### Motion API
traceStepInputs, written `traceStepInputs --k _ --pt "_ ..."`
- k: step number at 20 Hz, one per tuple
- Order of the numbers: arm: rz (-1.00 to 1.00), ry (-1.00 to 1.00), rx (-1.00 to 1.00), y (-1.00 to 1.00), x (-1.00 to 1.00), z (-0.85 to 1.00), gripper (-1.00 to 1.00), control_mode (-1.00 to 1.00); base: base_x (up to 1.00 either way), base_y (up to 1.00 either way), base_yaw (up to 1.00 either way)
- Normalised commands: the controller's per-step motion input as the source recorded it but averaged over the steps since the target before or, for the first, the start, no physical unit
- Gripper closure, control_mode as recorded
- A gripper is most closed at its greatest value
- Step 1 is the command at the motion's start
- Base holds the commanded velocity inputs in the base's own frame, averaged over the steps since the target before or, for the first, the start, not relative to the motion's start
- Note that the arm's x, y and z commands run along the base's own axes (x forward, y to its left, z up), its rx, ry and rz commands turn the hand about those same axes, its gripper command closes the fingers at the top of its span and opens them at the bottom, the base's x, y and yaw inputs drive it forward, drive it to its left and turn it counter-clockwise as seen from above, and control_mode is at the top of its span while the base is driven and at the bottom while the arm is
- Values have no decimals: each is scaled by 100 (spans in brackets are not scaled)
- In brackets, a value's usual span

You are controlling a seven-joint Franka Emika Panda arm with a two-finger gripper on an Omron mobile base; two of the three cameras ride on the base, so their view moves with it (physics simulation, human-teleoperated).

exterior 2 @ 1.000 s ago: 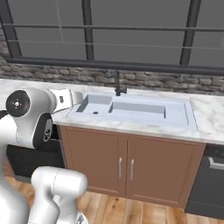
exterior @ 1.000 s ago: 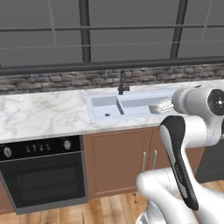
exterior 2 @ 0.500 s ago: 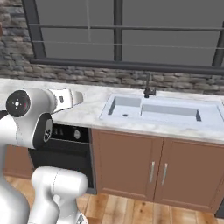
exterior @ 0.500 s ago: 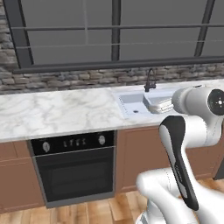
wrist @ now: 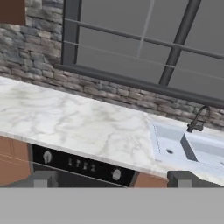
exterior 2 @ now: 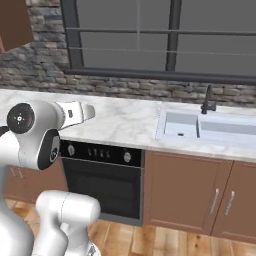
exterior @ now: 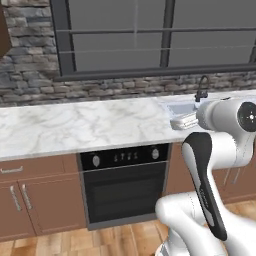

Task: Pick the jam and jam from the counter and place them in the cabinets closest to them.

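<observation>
Wall cabinet (exterior 2: 15, 24) showed as a reddish-brown corner high on the left, above the stone wall (exterior: 30, 85). Nearest, the gripper (wrist: 112, 181) hung with its fingers spread wide and nothing between them, over the black oven (exterior: 125, 185). Beyond lay the marble counter (exterior: 75, 127), then the sink (exterior 2: 182, 125) with its dark faucet (exterior 2: 207, 100) to the right.

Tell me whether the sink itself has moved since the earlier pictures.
No. The sink sits in the same counter under its faucet; the camera's base drove left.
</observation>
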Motion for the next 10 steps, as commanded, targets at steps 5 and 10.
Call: traceStepInputs --k 5,10 --pt "0 0 0 0 0 0 -100 100 -29 81 0" --pt "0 0 0 0 0 0 -100 100 -29 79 0"
